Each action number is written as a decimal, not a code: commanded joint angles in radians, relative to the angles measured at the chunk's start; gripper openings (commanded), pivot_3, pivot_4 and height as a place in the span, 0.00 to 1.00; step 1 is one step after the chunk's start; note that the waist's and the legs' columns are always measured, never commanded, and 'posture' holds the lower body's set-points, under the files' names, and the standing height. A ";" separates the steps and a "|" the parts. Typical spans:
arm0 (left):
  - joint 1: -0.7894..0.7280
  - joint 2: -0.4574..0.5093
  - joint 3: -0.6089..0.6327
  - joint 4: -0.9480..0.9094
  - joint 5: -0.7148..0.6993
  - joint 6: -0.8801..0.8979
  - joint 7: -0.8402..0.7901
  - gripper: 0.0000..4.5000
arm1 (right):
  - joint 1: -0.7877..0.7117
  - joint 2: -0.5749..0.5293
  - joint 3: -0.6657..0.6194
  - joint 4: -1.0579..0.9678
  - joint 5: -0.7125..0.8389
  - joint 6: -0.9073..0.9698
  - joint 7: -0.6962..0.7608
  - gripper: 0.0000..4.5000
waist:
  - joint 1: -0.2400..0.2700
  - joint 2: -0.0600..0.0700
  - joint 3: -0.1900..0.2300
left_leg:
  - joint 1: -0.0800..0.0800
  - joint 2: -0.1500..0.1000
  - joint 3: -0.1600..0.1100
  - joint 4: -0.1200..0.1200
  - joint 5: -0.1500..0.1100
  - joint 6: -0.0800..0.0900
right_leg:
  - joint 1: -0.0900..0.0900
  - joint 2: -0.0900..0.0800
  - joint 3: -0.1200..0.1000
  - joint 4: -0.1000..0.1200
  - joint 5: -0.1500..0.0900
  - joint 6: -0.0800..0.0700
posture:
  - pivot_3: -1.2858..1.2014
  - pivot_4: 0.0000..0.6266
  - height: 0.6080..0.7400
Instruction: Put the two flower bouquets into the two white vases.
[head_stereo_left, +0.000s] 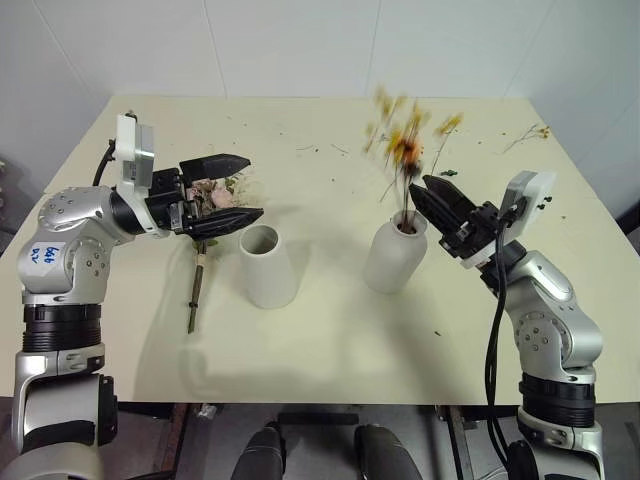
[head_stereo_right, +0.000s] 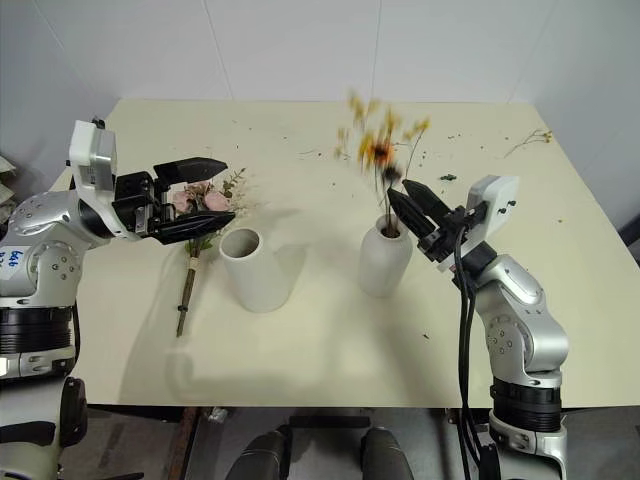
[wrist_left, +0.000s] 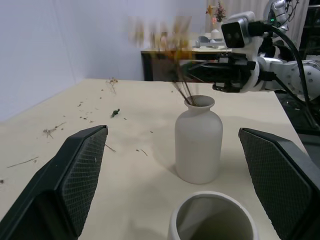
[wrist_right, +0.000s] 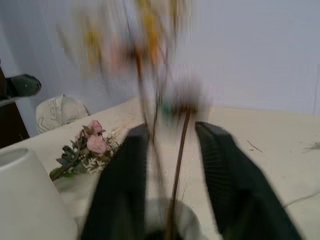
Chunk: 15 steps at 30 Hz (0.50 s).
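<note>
1. Yellow-orange bouquet (head_stereo_left: 405, 150): stems in narrow-necked vase (head_stereo_left: 394, 257), mid-surface; my right gripper (head_stereo_left: 428, 196) fingers parted around them.
2. Rose bouquet (head_stereo_left: 208, 200): lying toward the surface's left edge, beside wide-mouthed vase (head_stereo_left: 268, 265); my left gripper (head_stereo_left: 238, 188) fingers spread wide above it, empty.

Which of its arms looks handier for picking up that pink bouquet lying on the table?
The left. Its gripper hangs open right over the pink rose bouquet, beside the wide vase. The right gripper is across the table, at the yellow flowers in the narrow-necked vase.
</note>
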<state>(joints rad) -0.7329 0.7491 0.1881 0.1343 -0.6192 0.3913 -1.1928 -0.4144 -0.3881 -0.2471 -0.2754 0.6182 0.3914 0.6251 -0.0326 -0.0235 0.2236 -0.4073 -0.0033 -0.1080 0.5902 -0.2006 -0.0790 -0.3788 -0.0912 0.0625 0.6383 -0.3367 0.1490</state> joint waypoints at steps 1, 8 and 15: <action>0.005 0.083 0.040 0.036 0.032 -0.015 -0.026 1.00 | 0.017 -0.060 -0.059 -0.075 0.019 -0.027 0.012 0.69 | -0.001 0.000 0.000 | 0.000 0.000 0.000 -0.001 0.000 0.000 | 0.000 0.000 0.000 0.000 0.000 0.000 | 0.52 0.24 1.00; 0.056 0.260 0.038 0.123 0.146 0.079 0.055 1.00 | 0.045 -0.311 -0.153 -0.018 0.082 0.021 0.203 0.99 | 0.002 0.000 0.000 | 0.001 0.000 0.000 -0.002 0.000 0.001 | 0.001 0.000 0.000 -0.002 -0.001 -0.001 | 0.52 0.24 1.00; 0.184 0.346 -0.011 -0.005 0.203 0.495 0.268 1.00 | 0.124 -0.457 -0.153 0.009 0.139 -0.012 0.486 0.99 | 0.001 0.000 0.000 | 0.001 0.000 0.000 -0.002 -0.002 0.004 | 0.001 0.000 0.000 -0.002 -0.002 0.000 | 0.52 0.24 1.00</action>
<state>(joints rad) -0.5539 1.0690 0.1769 0.1735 -0.4317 0.8301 -0.9547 -0.2881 -0.8330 -0.3801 -0.2420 0.7287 0.4076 1.0732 -0.0316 -0.0237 0.2239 -0.4068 -0.0032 -0.1078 0.5885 -0.2029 -0.0751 -0.3775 -0.0916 0.0622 0.6366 -0.3384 0.1488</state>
